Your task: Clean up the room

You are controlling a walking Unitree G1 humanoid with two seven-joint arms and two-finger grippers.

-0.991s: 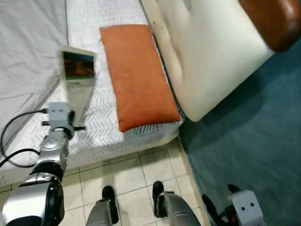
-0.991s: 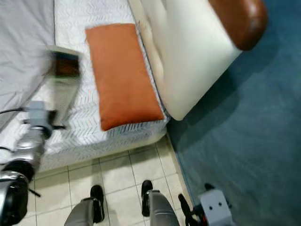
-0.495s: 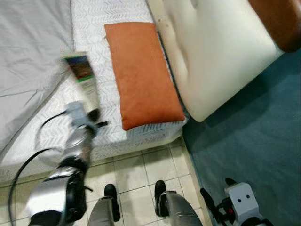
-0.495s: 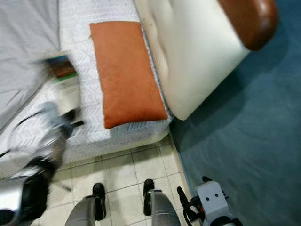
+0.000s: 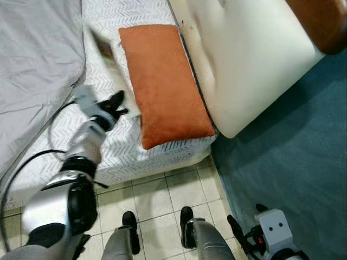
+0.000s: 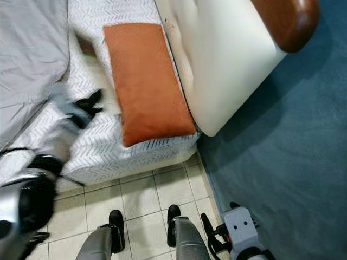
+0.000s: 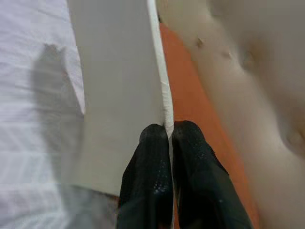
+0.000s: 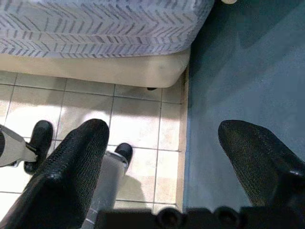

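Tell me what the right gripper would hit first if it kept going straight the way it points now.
Most likely the floor. The right gripper, fingers wide open, hangs pointing down at the seam between the white tiles and the blue wall, beside the bed base. Nothing lies between, though depth is hard to judge.

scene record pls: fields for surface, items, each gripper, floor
surface: bed with white patterned mattress cover, grey sheet on its left part
items: orange pillow lying along the bed's right edge, beside cream headboard
left gripper: over the bed, shut on the edge of a thin flat book
right gripper: low at the robot's side, open
floor: pale tiles, teal wall on the right
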